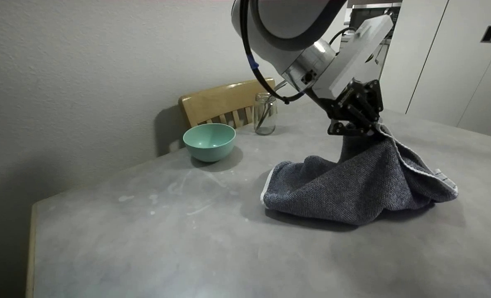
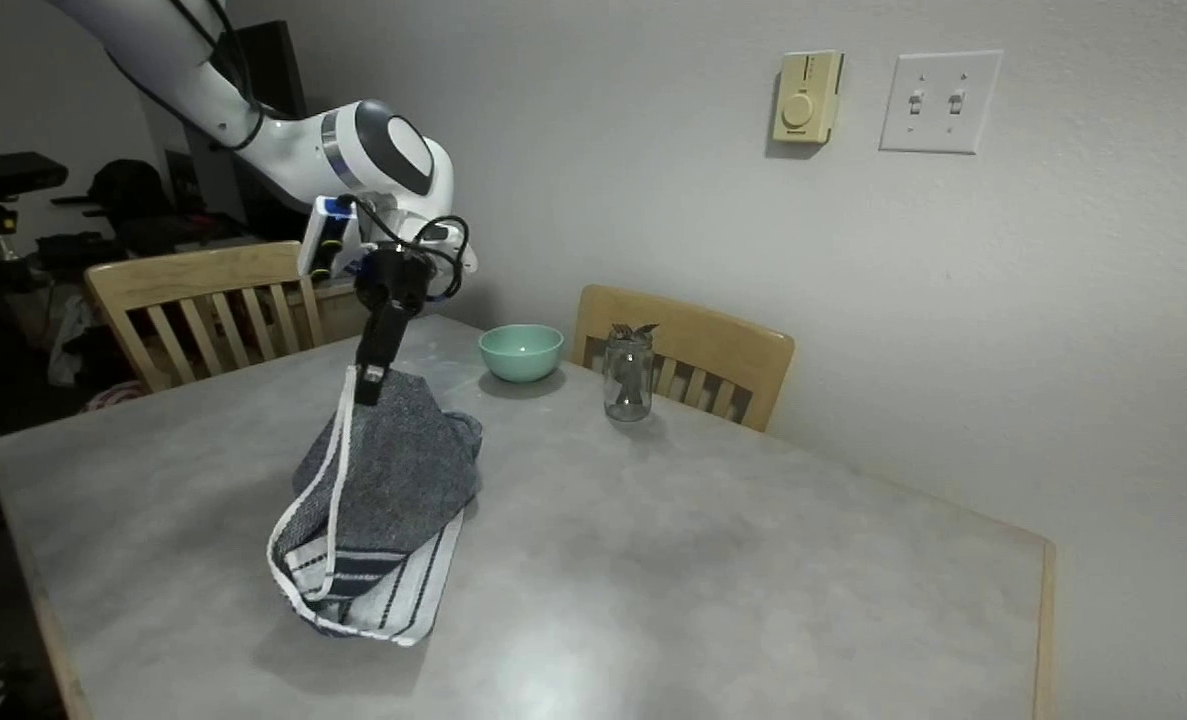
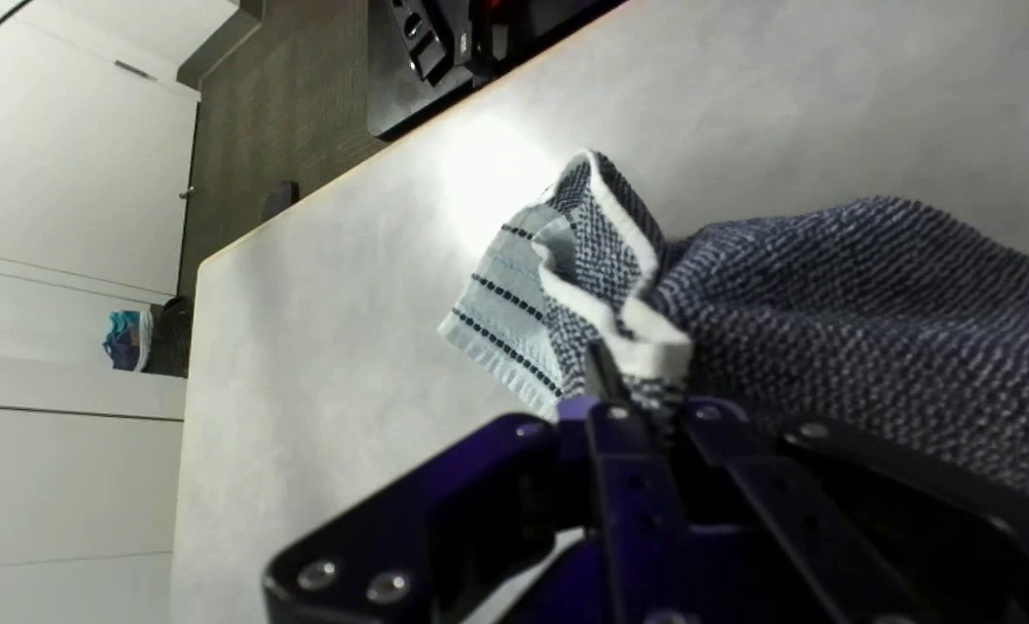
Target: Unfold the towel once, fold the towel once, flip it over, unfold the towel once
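Our fingers (image 3: pixel 627 485) are pinching the white hem (image 3: pixel 663 357) of the towel (image 2: pixel 408 455) above the desk (image 2: pixel 713 570); its striped end (image 2: pixel 428 580) is lying lower, away from the wall-side edge (image 2: pixel 953 508), likely setting our next swing's line.

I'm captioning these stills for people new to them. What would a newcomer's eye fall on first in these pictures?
Most likely the bunched blue-grey towel on the grey table, raised to a peak where the black gripper grips it near its white edging. Next may come the teal bowl, a bright spot of colour toward the table's far edge in both exterior views, with a glass jar standing apart from it nearby.
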Controlling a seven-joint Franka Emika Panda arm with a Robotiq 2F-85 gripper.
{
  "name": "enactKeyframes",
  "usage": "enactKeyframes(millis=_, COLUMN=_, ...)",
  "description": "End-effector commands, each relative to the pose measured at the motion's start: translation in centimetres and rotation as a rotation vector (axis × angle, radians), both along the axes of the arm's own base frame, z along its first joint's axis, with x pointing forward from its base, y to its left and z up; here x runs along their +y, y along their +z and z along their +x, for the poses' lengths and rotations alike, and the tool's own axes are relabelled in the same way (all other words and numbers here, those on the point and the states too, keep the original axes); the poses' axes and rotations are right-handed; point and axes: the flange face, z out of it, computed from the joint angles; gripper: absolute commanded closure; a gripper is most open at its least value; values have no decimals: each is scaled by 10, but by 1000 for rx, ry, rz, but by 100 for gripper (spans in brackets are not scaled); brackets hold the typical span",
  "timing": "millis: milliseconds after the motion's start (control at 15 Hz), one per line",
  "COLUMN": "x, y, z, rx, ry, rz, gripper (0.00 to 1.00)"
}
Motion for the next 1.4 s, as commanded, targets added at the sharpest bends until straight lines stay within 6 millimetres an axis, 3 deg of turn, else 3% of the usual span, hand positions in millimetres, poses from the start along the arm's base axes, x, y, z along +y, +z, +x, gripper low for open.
enactKeyframes(millis=0, x=-28, y=32, z=-15, rx=-124, ry=-150, rz=-38, gripper=99)
enactKeyframes(millis=467, x=-73, y=95, z=-55, rx=-300, ry=-488, rz=-128, gripper=99)
enactKeyframes(millis=800, x=-96, y=158, z=-98, rx=-425, ry=-676, rz=-186, gripper=99)
enactKeyframes(millis=1133, x=-84, y=220, z=-142, rx=-628, ry=-836, rz=-314, gripper=99)
enactKeyframes(millis=1333, x=-58, y=234, z=-154, rx=-761, ry=-914, rz=-412, gripper=99)
